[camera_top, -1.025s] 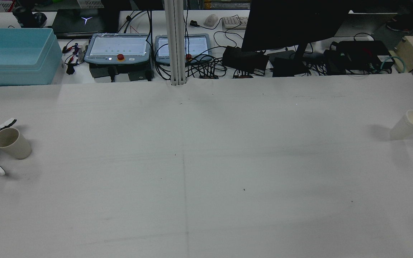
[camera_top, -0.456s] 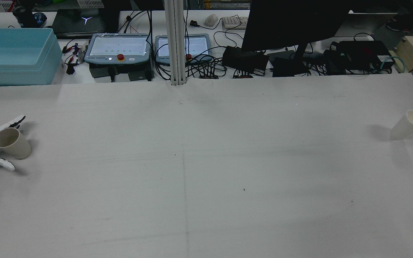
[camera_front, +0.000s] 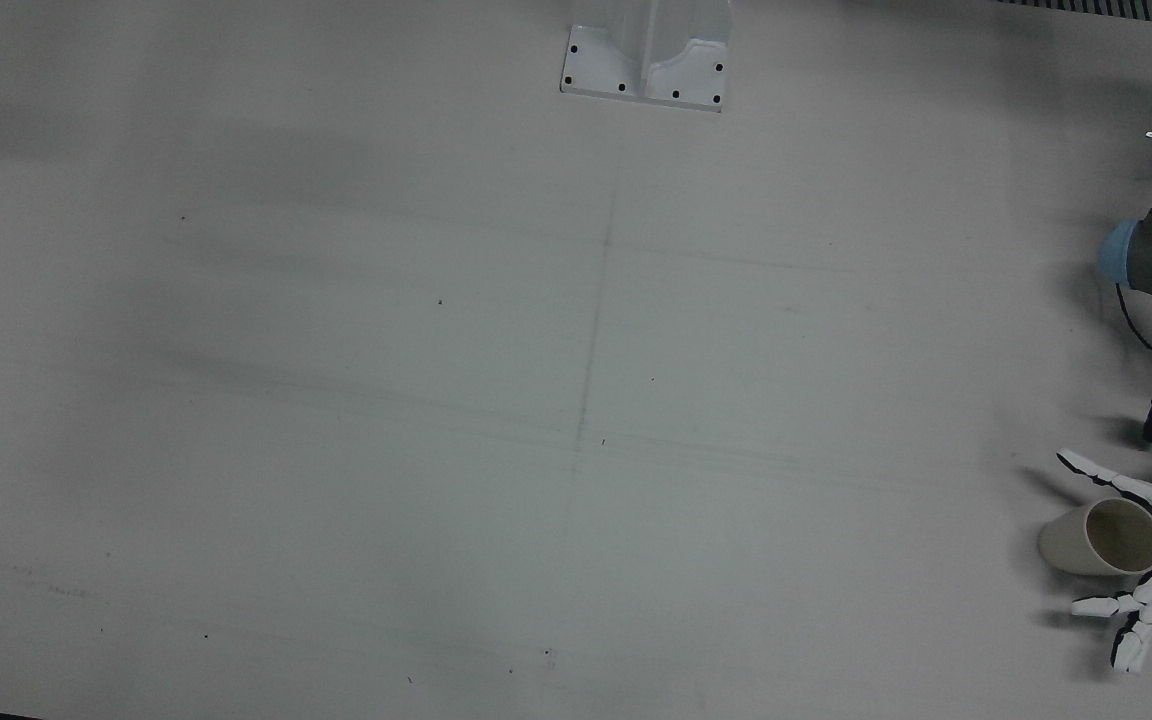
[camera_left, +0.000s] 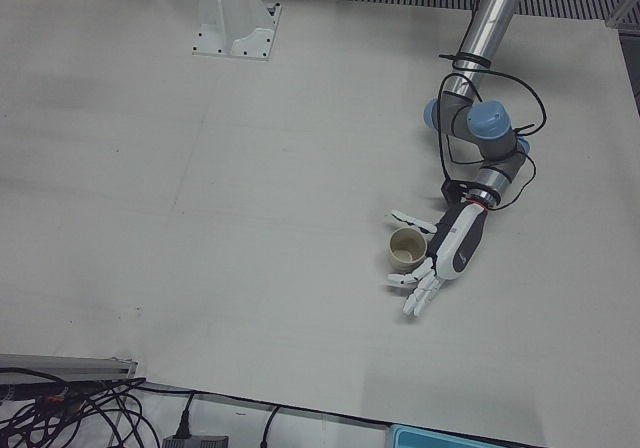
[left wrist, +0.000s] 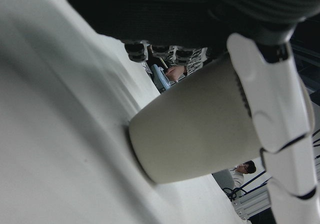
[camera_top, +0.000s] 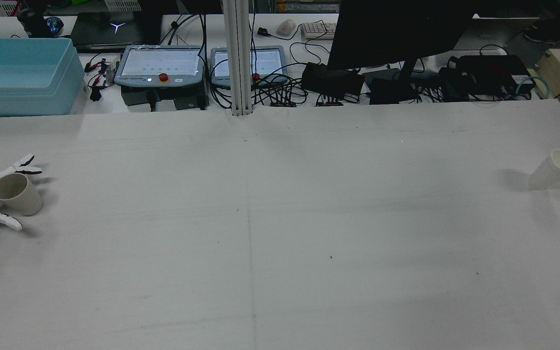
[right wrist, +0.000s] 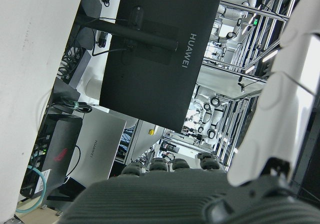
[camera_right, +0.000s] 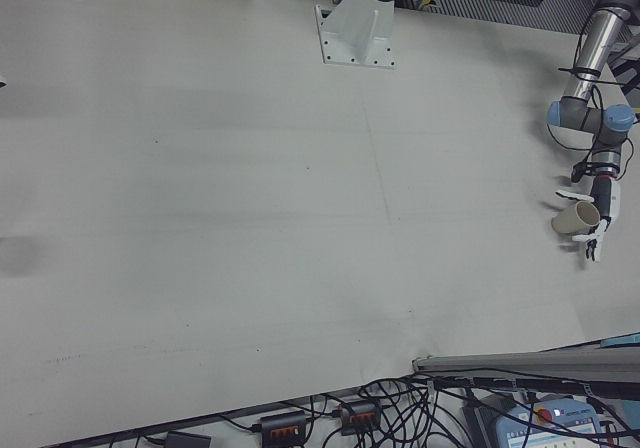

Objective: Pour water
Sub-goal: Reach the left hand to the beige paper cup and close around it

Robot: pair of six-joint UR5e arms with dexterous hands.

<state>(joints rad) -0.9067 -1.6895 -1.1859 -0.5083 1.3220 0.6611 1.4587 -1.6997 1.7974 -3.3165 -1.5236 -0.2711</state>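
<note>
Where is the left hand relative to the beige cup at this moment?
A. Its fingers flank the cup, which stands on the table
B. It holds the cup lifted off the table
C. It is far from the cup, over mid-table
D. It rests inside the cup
A: in the left-front view the left hand has fingers spread either side of the beige cup, which stands on the table.

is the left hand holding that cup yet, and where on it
Not yet held, as far as can be seen. The left hand is open around the beige cup, fingers on either side of its wall near the rim; the cup stands on the table.
</note>
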